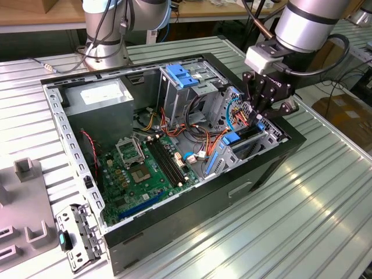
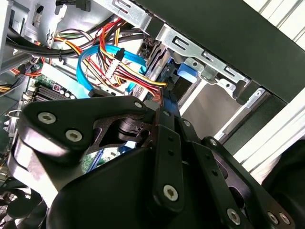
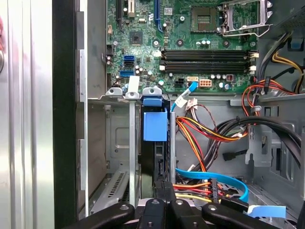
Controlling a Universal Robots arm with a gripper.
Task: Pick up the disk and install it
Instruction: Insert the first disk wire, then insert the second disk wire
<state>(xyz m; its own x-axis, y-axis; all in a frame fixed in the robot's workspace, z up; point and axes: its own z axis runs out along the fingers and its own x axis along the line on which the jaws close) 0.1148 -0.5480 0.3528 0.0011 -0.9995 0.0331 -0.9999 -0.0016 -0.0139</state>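
- The arm reaches down from the top of the exterior view's right, and its black gripper (image 1: 264, 110) sits over the drive cage at the right end of the open computer case (image 1: 192, 203).
- The disk (image 1: 247, 135) stands on edge inside that cage, dark body with blue rails, slid in among the metal slots just beside the case's near right wall.
- In the first wrist view the disk (image 3: 155, 143) runs away from the gripper (image 3: 164, 188) as a narrow dark slab between two grey cage walls, its blue end tab at the far end by the motherboard (image 3: 190, 43).
- The fingers are closed on the disk's near edge; in the second wrist view the gripper (image 2: 164, 121) meets at a thin dark edge with blue rail showing just past it.
- A light blue flat data cable (image 2: 102, 55) loops just beside the gripper on the side toward the case's middle, with a bundle of red, yellow and orange wires (image 2: 126, 76) crossing it.
- In the exterior view the motherboard (image 1: 145, 168) lies in the middle of the case, the grey power supply (image 1: 102, 102) sits at the far left, and a blue ridged latch plate (image 1: 183, 75) tops the far bay.
- The case rests on a ribbed metal table (image 1: 302, 221), and a loose metal bracket (image 1: 78, 235) lies near the case's near left corner.
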